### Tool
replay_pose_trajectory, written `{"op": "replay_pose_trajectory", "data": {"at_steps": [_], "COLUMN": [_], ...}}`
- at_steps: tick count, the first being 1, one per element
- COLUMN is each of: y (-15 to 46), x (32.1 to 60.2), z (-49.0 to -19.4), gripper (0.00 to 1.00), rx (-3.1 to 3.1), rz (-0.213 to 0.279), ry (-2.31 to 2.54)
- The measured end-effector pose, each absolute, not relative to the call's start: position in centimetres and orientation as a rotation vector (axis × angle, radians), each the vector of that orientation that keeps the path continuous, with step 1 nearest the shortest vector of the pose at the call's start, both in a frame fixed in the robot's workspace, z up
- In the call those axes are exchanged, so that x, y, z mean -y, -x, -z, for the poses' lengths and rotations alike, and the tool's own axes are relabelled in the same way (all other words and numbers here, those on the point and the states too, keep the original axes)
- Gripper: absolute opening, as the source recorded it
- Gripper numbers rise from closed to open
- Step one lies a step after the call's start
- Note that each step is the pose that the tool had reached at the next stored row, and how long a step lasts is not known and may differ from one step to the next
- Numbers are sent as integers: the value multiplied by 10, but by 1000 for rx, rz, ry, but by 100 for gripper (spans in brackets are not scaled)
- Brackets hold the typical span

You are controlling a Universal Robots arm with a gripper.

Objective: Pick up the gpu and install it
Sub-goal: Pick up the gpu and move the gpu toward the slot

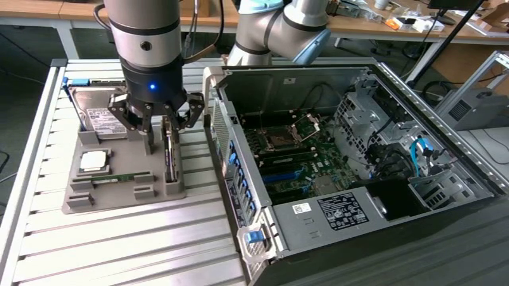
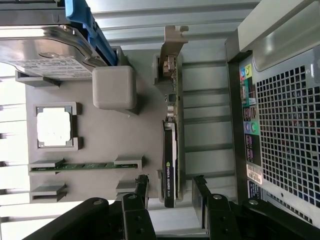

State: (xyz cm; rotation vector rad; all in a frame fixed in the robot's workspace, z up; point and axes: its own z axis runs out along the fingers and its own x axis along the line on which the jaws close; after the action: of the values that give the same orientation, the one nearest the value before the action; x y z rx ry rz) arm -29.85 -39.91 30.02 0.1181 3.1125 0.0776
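The gpu [image 1: 169, 159] stands on edge in a slot at the right side of the grey holder tray [image 1: 119, 196], seen as a narrow dark strip. In the wrist view the gpu [image 2: 171, 135] runs lengthwise, with a silvery bracket at its far end. My gripper [image 1: 161, 138] hangs right over it and is open. In the wrist view the gripper [image 2: 170, 189] straddles the card's near end. Its black fingers [image 2: 141, 187] stand on either side with a small gap to the card and do not touch it.
On the same tray lie a silver hard drive [image 1: 99, 116], a square processor [image 1: 94, 159] and a green memory stick [image 1: 119, 177]. The open computer case [image 1: 350, 155] with its motherboard [image 1: 290, 155] stands close on the exterior view's right. The slatted table [image 1: 119, 250] extends toward the front.
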Motion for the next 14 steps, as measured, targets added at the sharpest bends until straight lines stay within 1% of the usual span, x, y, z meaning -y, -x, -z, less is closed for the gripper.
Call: {"op": "replay_pose_trajectory", "data": {"at_steps": [14], "y": [299], "x": [399], "z": [-296], "gripper": [48], "rx": [-3113], "rz": [-78], "ry": [-118]}}
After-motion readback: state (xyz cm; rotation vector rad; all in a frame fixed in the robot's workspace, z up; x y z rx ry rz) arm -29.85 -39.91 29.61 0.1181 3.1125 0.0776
